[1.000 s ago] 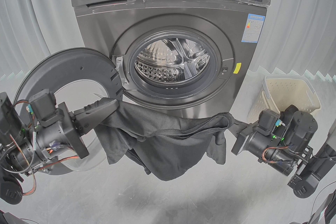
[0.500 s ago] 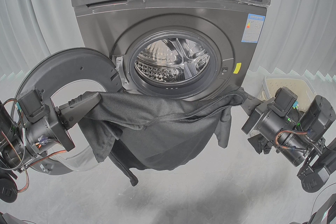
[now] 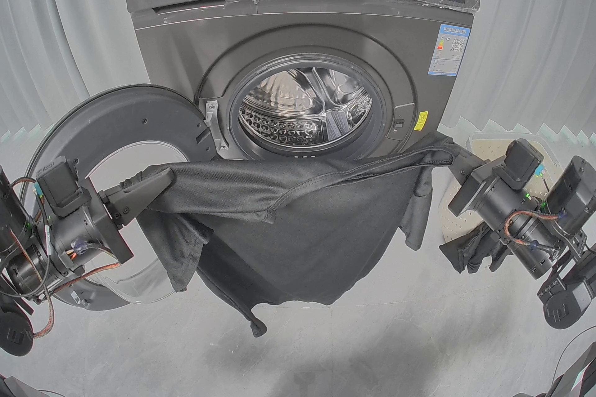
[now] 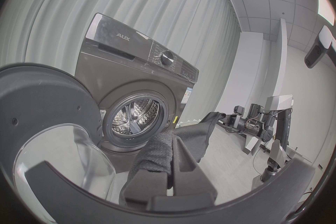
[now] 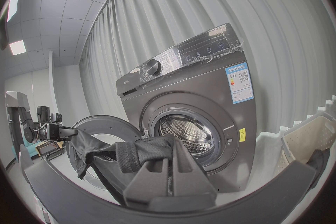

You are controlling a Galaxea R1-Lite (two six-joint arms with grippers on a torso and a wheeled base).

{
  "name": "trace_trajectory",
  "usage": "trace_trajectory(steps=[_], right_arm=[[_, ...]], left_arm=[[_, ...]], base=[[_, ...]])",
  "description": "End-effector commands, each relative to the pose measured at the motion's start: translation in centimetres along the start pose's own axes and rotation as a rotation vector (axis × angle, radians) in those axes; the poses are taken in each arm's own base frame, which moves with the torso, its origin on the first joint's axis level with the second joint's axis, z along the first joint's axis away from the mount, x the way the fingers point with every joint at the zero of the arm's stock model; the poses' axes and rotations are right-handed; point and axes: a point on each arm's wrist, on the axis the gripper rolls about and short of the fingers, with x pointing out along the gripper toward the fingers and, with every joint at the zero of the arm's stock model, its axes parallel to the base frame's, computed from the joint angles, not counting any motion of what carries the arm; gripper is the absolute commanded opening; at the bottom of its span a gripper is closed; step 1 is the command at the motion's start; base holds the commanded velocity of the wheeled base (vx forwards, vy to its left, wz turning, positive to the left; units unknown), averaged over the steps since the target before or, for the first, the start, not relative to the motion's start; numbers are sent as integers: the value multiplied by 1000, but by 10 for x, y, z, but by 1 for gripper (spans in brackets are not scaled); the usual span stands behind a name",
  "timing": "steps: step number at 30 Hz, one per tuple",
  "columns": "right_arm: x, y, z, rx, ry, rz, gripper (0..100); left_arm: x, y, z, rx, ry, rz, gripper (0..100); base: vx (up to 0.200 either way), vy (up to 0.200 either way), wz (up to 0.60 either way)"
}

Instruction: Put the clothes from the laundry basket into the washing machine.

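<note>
A dark grey garment [image 3: 310, 218] hangs stretched between my two grippers, in front of and just below the open drum [image 3: 304, 103] of the washing machine [image 3: 298, 1]. My left gripper [image 3: 162, 180] is shut on its left end, beside the swung-open door [image 3: 118, 125]. My right gripper [image 3: 460, 156] is shut on its right end, in front of the beige laundry basket [image 3: 496, 145]. The wrist views show the cloth pinched in each: left gripper [image 4: 172, 154], right gripper [image 5: 172, 156]. More dark cloth [image 3: 475, 249] hangs under my right arm by the basket.
The round door stands open to the machine's left, its glass bowl [image 3: 133, 280] facing out. Grey curtains hang behind the machine. The basket [image 5: 315, 137] sits on the floor to the machine's right. Bare grey floor lies in front.
Both grippers have moved apart and the right one has risen, pulling the garment taut and lifting its top edge up to the lower rim of the drum opening.
</note>
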Motion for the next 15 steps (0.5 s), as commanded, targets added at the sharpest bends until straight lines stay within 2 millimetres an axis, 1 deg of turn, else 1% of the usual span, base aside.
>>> trace_trajectory(steps=[1, 5, 15], right_arm=[[0, -7, 4, -9, -16, -16, 0], [-1, -7, 8, -10, -27, -16, 0], [-1, -7, 8, -10, -27, -16, 0]], left_arm=[[0, 3, -1, -3, 6, 13, 0], [2, 5, -2, -4, 8, 17, 0], [1, 4, -1, -1, 6, 15, 0]], base=[[0, 0, 0], [0, 0, 0], [0, 0, 0]])
